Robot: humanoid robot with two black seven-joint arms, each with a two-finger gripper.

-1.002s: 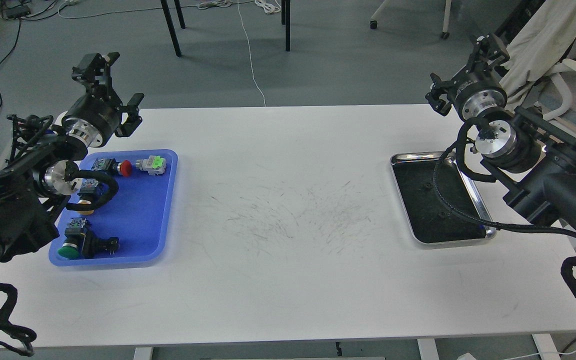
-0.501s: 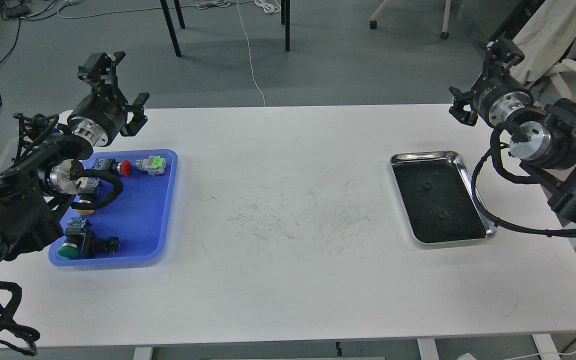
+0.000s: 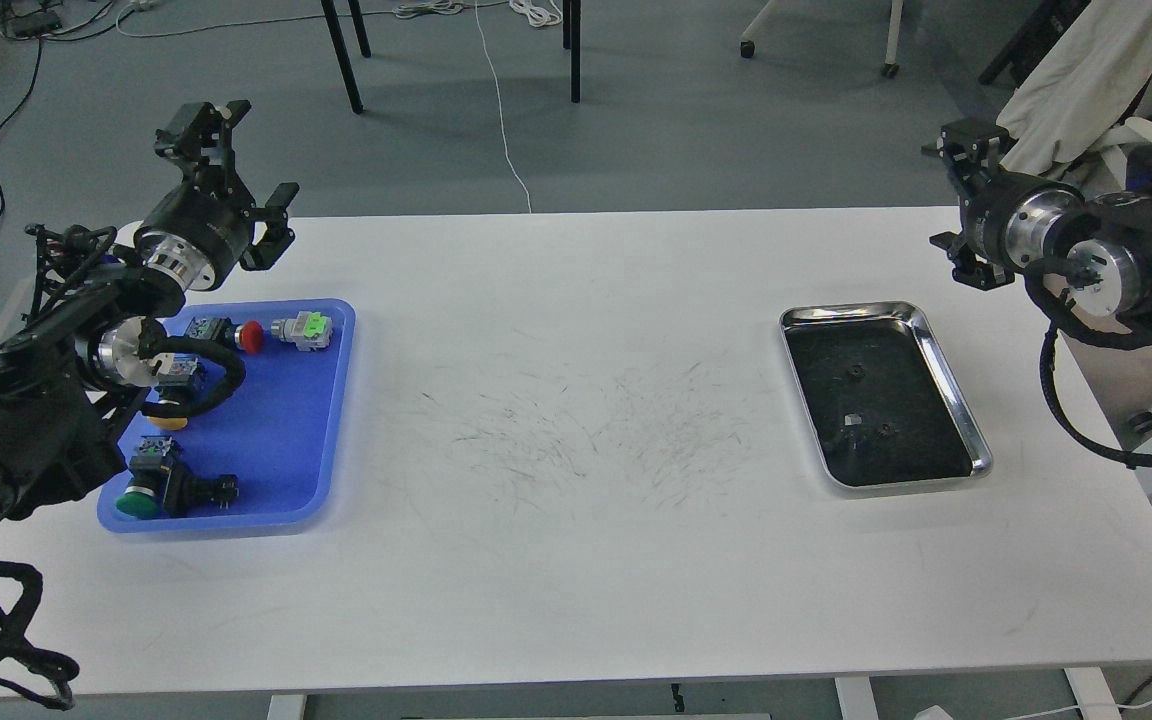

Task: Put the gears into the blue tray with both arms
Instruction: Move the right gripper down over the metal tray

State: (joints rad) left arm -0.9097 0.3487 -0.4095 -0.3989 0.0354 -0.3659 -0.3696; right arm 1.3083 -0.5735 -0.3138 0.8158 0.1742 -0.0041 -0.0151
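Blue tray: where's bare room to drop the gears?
Free: the blue tray right half, below the green-capped switch down to the near rim. Crowded: its left side, with the red-capped switch, green push-button and left arm cable.

The 2 gears lie flat on the dark inside of the steel tray [image 3: 946, 375], at the table's right side. Both are tiny black toothed discs, hard to tell from the dark floor. One gear [image 3: 854, 373] sits near the tray's middle; the other gear [image 3: 883, 430] lies nearer its front edge. The blue tray [image 3: 286, 440] rests flat far to the left, well apart from them, holding several push-button switches [image 3: 176, 485].
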